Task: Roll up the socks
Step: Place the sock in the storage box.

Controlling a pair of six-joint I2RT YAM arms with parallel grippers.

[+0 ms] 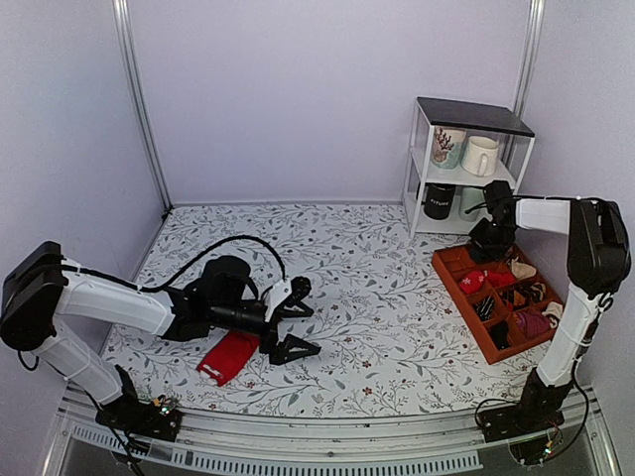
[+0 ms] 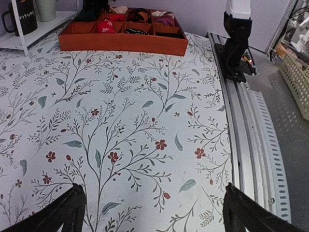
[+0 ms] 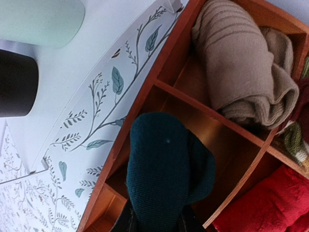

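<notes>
The right pincer (image 3: 157, 223) pinches the teal sock (image 3: 164, 169) over the middle back compartment of the tray (image 1: 462, 307); released off-centre, it could catch the wall and unroll. The left pincer (image 1: 301, 319), spread wide, hovers beside the red sock (image 1: 230, 355) on the counter (image 1: 377, 268) and may drag it.

A bright red sock (image 1: 228, 355) lies flat near the table's (image 1: 397, 297) front-left corner. A dark teal sock (image 3: 164, 174), bunched, hangs over the middle back compartment of a wooden tray (image 3: 145, 104) by the right edge.
</notes>
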